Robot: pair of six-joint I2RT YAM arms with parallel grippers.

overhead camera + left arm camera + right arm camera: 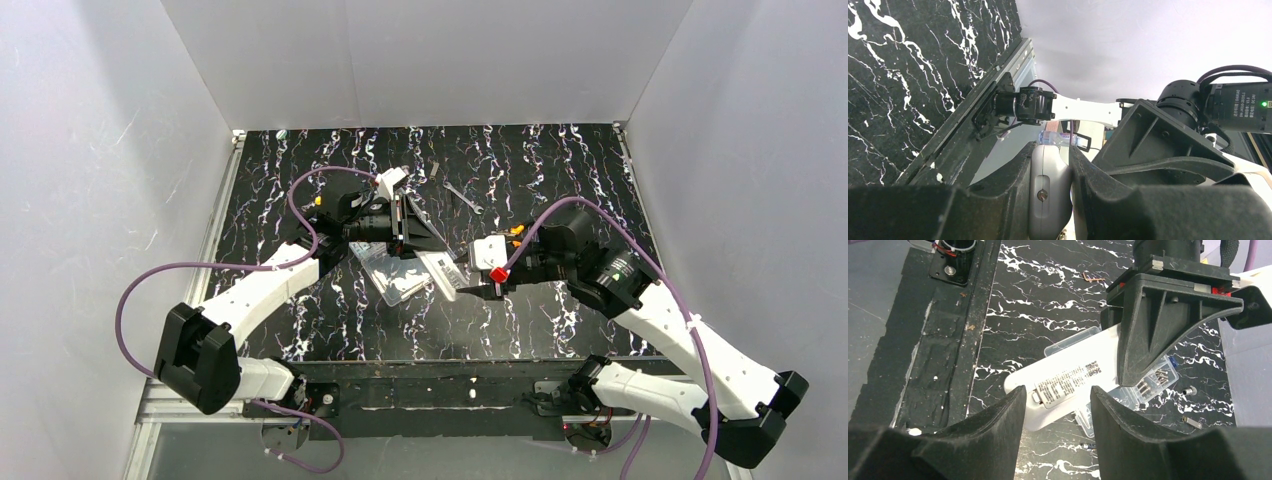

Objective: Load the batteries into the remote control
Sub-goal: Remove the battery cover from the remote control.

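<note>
- Right gripper (1058,392): jaws parted, just short of the label end of the remote control (1063,382) (contact unclear).
- Left gripper (1050,150): clenched on remote control, over clear box (1075,340).
- Top view: remote control mid-tabletop (1048,285), right gripper at its 4 o'clock.

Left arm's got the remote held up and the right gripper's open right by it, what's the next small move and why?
Probably ease the right gripper forward until its open fingers straddle the remote's near end. The left gripper is shut on the far end, holding it over the clear box, and the right fingers stand just short, holding nothing.
</note>
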